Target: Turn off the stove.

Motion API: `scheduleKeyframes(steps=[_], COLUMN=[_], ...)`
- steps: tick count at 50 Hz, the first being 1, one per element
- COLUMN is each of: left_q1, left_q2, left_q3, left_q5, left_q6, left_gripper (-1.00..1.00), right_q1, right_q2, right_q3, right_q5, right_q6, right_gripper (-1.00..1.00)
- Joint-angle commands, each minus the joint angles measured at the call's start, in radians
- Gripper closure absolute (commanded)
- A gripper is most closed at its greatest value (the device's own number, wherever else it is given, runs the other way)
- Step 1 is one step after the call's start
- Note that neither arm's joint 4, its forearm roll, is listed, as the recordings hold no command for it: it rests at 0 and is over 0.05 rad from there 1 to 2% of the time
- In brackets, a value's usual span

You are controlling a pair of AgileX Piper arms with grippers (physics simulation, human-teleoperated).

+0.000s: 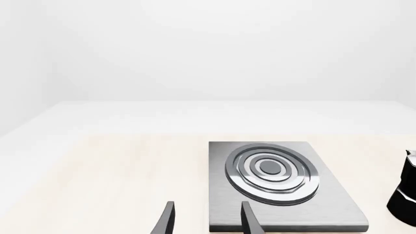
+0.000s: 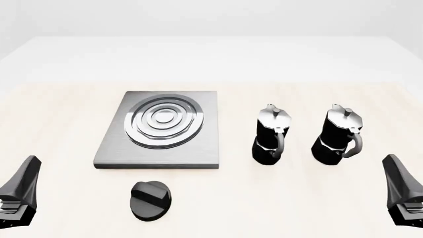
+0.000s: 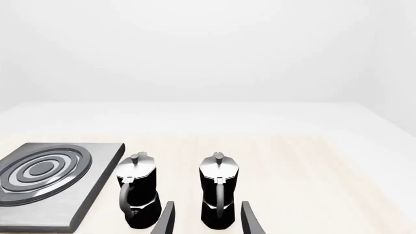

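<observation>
1. Stove (image 2: pixel 112 148) control is judged to be done through the black ridged knob (image 2: pixel 150 199), which lies alone on the surface (image 2: pixel 59 114), just in front of the plate's near edge and apart from it, nearer the left arm's side.
2. The knob is judged rigid and light; its raised bar across the top is the likely place to take hold, with a finger on each flat side so that a twist does not slip. Since it appears to sit loose, it might slide instead of turning.
3. The left tool (image 2: pixel 20 198) is seen at the near left corner of the front view, low over the surface and well apart from the knob. In its wrist view the left tool (image 1: pixel 208 219) shows 2 fingers set apart with nothing between them, aimed at the plate's near edge; the knob is not seen there.
4. The right tool (image 2: pixel 403 198) is held at the near right corner, likewise parted and holding nothing (image 3: pixel 206 219), pointed toward the nearer moka pot (image 3: pixel 217 190).
5. Farther back, the steel plate with its concentric rings lies flat, left of centre.
6. The 2 moka pots (image 2: pixel 271 134) stand upright to its right, clear of the knob.
</observation>
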Motion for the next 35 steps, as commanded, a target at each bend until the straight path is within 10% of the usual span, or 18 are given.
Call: scheduleKeyframes(steps=[1,17,35], left_q1=[0.0,0.0,0.0], left_q2=[0.0,0.0,0.0], left_q3=[0.0,0.0,0.0], left_q5=[0.0,0.0,0.0], left_q6=[0.0,0.0,0.0], left_gripper=[-1.0,-1.0,-1.0], right_q1=[0.029,0.245,0.53], right_q2=[0.002,0.014,0.338], right_q3=[-0.022,-0.101,-0.155], right_q5=[0.019,0.119,-0.049], right_q6=[0.003,-0.01,-0.125], right_gripper=[-1.0,-1.0,-1.0])
